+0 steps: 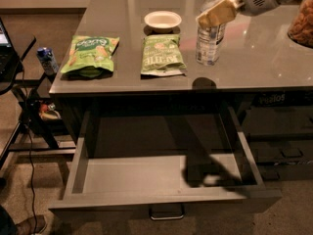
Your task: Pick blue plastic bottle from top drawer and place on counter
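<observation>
At the far left, off the counter, a small blue can point(47, 60) stands on a low dark stand. On the counter point(254, 65) a green snack bag point(90, 55) lies flat near the front edge. A second green bag point(161, 55) lies at three o'clock from it. A white bowl point(163, 20) sits at twelve o'clock from this second bag, just behind it; what it holds I cannot tell.

Below the counter, the drawer point(78, 165) is pulled far out. Its grey floor shows, with a dark shadow on the right part and a metal handle point(166, 213) at the front.

The bottle point(208, 42) is held upright above the counter at three o'clock from the second bag, its long axis vertical and its top pointing up. The gripper point(217, 13) sits around the upper middle of the bottle, below the cap, the arm coming in from two o'clock. The jaws are clamped on the bottle.

At the right edge, a dish point(301, 28) holds brownish snacks.
</observation>
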